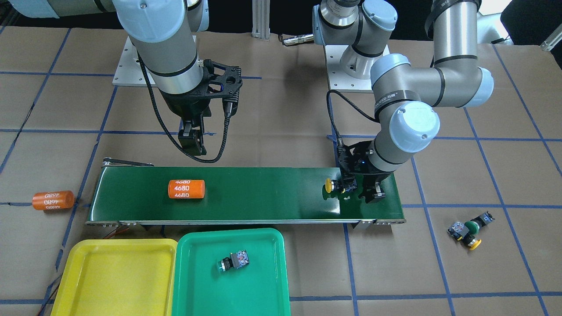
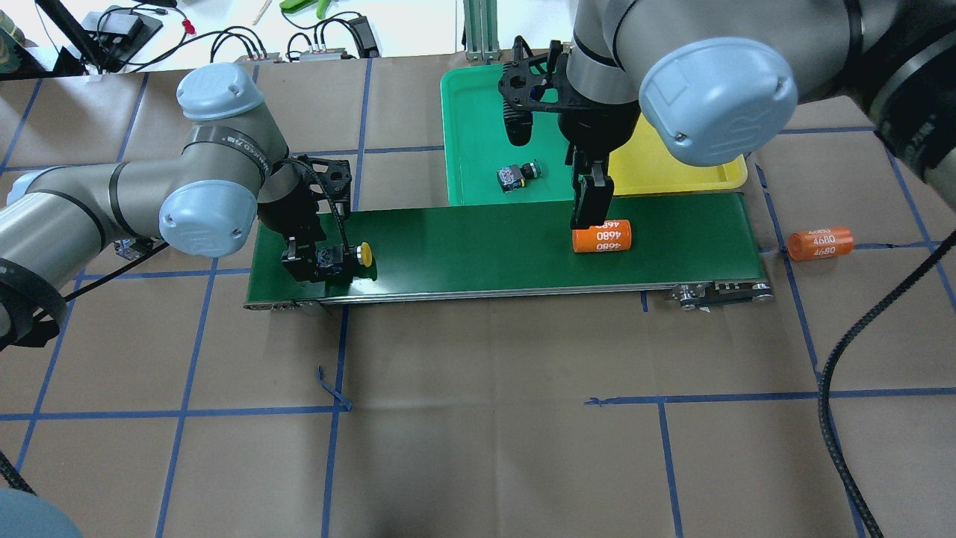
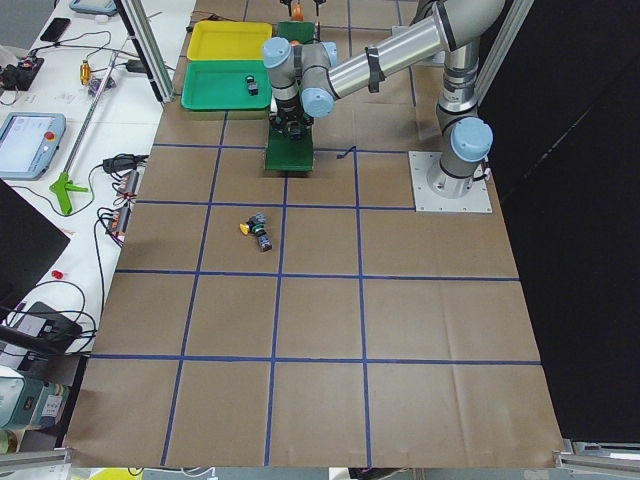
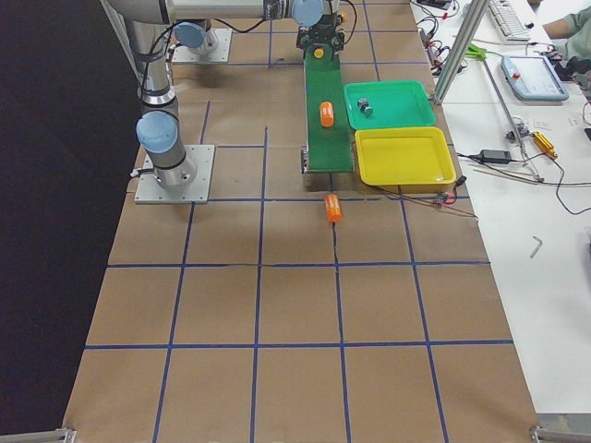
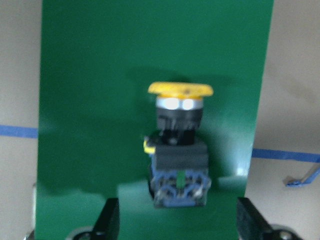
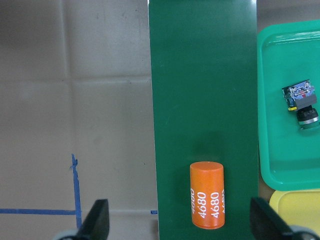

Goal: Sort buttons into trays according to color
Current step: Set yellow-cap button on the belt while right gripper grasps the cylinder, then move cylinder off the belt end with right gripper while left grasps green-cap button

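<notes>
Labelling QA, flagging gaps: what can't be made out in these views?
- Bright yellow plastic tray: overhead, right arm covers most of it.
- Two loose push-button switches on the brown paper: left side view, too small for detail; overhead, left arm hides them almost fully.
- Left gripper fingertips: left wrist view, cut off by the bottom edge, blurred.

Four buttons (image 1: 333, 186) (image 1: 464, 236) (image 1: 234, 261) (image 1: 478, 222) are counted, two yellow-capped and two green-capped. Two trays are counted: one yellow tray (image 1: 114, 281) and one green tray (image 1: 263, 289). Two orange cylinders (image 1: 186, 188) (image 1: 52, 200) marked "4680" are seen, and one dark green conveyor belt (image 1: 263, 193).
</notes>
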Robot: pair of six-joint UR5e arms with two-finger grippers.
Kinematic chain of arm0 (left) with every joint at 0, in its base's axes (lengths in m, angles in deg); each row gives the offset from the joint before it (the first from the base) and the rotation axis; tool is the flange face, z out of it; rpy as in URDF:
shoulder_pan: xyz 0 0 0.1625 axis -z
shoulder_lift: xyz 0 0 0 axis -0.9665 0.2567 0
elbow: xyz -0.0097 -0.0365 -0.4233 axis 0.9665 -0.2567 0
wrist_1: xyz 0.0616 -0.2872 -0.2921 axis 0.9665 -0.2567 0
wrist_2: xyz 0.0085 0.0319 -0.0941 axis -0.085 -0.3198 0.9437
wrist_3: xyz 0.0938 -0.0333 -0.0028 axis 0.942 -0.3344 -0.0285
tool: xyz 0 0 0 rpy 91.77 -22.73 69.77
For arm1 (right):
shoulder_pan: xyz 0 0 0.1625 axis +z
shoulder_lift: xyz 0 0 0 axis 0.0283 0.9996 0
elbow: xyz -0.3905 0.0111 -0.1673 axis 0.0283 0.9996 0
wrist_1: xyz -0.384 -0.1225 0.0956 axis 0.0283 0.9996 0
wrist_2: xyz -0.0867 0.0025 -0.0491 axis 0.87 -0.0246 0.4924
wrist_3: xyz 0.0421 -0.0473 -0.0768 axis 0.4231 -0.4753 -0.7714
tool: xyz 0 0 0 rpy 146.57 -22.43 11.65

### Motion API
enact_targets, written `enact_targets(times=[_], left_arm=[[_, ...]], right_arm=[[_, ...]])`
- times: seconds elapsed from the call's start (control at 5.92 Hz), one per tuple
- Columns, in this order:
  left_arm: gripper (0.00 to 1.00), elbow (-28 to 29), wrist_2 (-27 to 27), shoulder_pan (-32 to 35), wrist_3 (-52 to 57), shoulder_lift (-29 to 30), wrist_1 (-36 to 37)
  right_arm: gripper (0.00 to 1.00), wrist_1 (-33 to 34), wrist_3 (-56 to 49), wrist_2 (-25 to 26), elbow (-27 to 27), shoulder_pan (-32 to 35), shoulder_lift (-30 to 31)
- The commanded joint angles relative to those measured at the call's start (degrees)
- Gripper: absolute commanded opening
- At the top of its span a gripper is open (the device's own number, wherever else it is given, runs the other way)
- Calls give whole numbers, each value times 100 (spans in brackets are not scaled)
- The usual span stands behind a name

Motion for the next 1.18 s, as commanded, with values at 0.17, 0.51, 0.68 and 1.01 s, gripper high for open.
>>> enact_targets(times=[0.17, 0.51, 0.68, 1.01], left_arm=[[99, 231, 78, -1880, -22, -12, 36], [99, 896, 70, -2342, 163, 443, 89], [99, 1283, 79, -2535, 163, 767, 97], [99, 1690, 35, -2756, 598, 1462, 281]], right_arm=[[100, 9, -37, -9, 0, 0, -8], [100, 662, 6, -61, -148, 26, -287], [100, 1347, 93, -70, -428, 35, -490], [100, 1965, 401, -79, -571, 305, -788]])
